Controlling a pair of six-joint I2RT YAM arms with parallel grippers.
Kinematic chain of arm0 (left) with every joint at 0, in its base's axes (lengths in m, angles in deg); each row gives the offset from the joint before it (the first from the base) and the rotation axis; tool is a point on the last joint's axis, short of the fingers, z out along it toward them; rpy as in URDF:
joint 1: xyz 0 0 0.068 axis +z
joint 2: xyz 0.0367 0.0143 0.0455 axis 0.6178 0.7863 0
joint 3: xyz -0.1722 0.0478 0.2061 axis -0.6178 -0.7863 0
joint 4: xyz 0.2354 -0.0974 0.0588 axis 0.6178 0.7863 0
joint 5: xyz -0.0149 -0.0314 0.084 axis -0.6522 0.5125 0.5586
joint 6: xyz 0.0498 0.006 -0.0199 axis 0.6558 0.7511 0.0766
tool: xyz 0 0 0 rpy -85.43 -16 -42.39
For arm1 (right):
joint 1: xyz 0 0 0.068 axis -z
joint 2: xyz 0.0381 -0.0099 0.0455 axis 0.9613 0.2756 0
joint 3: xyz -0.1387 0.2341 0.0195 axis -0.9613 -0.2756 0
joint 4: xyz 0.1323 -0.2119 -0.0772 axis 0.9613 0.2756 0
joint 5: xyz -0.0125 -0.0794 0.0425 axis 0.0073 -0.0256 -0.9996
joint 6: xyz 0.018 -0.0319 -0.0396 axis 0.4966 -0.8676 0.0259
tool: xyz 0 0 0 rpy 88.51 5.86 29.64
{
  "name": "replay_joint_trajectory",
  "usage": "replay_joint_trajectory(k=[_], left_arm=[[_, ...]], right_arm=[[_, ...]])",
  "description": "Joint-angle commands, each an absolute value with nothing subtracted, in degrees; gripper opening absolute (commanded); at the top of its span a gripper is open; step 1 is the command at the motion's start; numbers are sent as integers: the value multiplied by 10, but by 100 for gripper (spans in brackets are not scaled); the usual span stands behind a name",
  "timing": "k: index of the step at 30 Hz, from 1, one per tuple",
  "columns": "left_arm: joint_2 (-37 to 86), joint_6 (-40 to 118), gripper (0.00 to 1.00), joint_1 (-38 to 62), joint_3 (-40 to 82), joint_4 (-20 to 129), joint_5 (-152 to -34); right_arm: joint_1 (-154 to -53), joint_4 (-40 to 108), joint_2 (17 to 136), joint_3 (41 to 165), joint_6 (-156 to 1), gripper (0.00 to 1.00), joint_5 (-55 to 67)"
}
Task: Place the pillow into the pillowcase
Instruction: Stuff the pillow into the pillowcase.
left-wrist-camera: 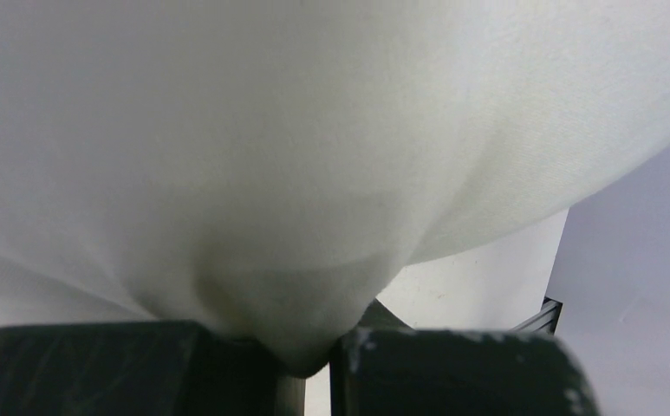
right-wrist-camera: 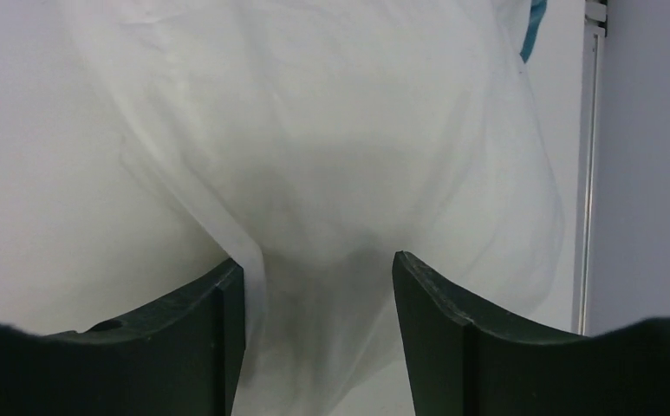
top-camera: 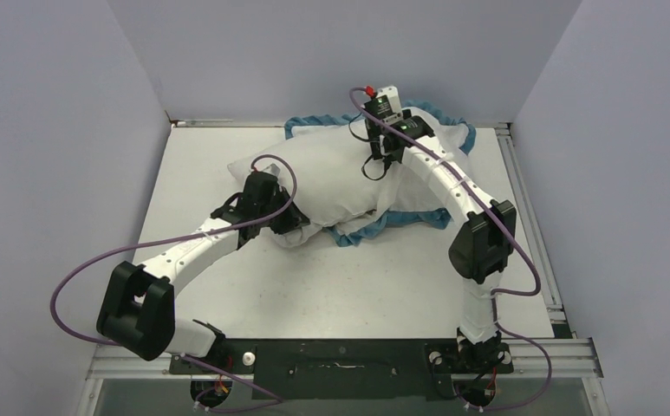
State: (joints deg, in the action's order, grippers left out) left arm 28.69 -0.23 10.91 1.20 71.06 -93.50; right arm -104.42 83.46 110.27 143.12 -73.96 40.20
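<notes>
The plump white pillow (top-camera: 322, 178) lies across the middle of the table, and its right end sits in the pillowcase (top-camera: 400, 221), whose blue ruffled edge shows behind and in front of it. At the pillow's near-left corner, my left gripper (top-camera: 292, 221) is shut on a pinch of the pillow's cloth (left-wrist-camera: 314, 130); in the left wrist view that pinch sits between the jaws of the left gripper (left-wrist-camera: 309, 364). My right gripper (top-camera: 374, 165) points down at the pillowcase's mouth. In the right wrist view the right gripper (right-wrist-camera: 318, 269) is open, its jaws apart around a loose fold of thin white cloth (right-wrist-camera: 331, 156).
The white table (top-camera: 314, 286) is walled by pale panels at the left, back and right. A metal rail (top-camera: 530, 225) runs along the right edge. Purple cables loop from both arms.
</notes>
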Motion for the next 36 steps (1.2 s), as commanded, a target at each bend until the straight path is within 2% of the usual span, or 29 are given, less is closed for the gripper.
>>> replay_joint_trajectory(k=[1, 4, 5, 7, 11, 13, 18, 25, 32, 36], left_arm=[[269, 3, 0, 105, 7, 684, -943], [270, 3, 0, 102, 6, 683, -943], [270, 3, 0, 102, 5, 682, -943], [270, 4, 0, 102, 6, 682, -944], [267, 9, 0, 102, 11, 689, -939], [265, 10, 0, 102, 11, 687, -938], [261, 9, 0, 102, 8, 676, -944], [249, 10, 0, 102, 13, 653, -951], [242, 6, 0, 104, 14, 590, -977], [239, 8, 0, 104, 29, 591, -976]], right_arm=[[-1001, 824, 1058, 1406, -742, 48, 426], [-987, 821, 1064, 1410, -739, 27, 387], [-987, 824, 1068, 1416, -738, 14, 384], [-986, 826, 1072, 1429, -738, 5, 381], [-975, 828, 1068, 1439, -735, 5, 378], [-951, 825, 1060, 1438, -723, 5, 328], [-901, 732, 1018, 1392, -685, 5, -13], [-896, 557, 985, 1309, -570, 5, -306], [-920, 472, 986, 1247, -513, 5, -420], [-939, 552, 982, 1264, -570, 5, -339]])
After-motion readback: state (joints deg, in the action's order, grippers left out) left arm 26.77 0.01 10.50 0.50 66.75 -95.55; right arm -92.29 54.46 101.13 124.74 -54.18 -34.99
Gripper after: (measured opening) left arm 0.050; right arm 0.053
